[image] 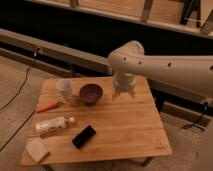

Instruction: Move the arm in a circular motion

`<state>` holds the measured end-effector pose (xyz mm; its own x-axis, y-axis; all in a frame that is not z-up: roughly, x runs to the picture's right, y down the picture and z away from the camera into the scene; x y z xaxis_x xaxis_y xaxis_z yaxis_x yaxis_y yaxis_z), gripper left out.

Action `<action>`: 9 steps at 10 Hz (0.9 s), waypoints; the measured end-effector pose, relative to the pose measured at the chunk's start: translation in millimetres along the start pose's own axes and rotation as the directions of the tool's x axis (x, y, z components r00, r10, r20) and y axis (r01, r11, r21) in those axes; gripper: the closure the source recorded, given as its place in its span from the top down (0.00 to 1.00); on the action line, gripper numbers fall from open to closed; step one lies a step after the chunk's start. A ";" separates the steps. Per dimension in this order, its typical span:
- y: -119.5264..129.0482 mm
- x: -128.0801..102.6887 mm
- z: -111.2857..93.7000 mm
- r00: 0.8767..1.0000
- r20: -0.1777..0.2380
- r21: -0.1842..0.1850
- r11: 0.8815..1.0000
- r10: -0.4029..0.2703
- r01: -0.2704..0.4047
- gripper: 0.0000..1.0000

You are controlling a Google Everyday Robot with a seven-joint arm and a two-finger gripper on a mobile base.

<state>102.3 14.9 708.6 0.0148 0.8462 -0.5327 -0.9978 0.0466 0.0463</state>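
The arm [165, 70] is a thick, smooth beige-white jointed tube with small dark screw holes. It reaches in from the right edge and bends down at a rounded joint [126, 57]. The gripper [123, 93] hangs from that joint, pointing down over the back of the wooden table [125, 130], right of its middle. It hovers just right of a dark maroon bowl [91, 93] and holds nothing that I can see.
On the table's left half are a white cup [64, 88], an orange carrot [47, 106], a clear bottle [54, 124] lying down, a black flat device [84, 136] and a pale sponge [37, 149]. A dark rail and cables run behind.
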 end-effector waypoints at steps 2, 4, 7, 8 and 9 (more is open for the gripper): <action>7.5 -59.6 -8.6 0.999 0.046 0.040 0.999 0.025 -0.027 0.65; 49.9 -112.8 -7.1 0.999 0.046 0.082 0.997 -0.001 -0.003 0.65; 136.5 -166.2 0.3 0.993 0.032 0.129 0.986 -0.110 0.105 0.65; 175.4 -178.9 4.2 0.987 0.027 0.133 0.979 -0.161 0.156 0.65; 204.8 -184.5 8.0 0.978 0.020 0.133 0.970 -0.206 0.202 0.65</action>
<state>-104.2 -127.5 823.1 0.2216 0.8288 -0.5138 -0.9567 0.2868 0.0501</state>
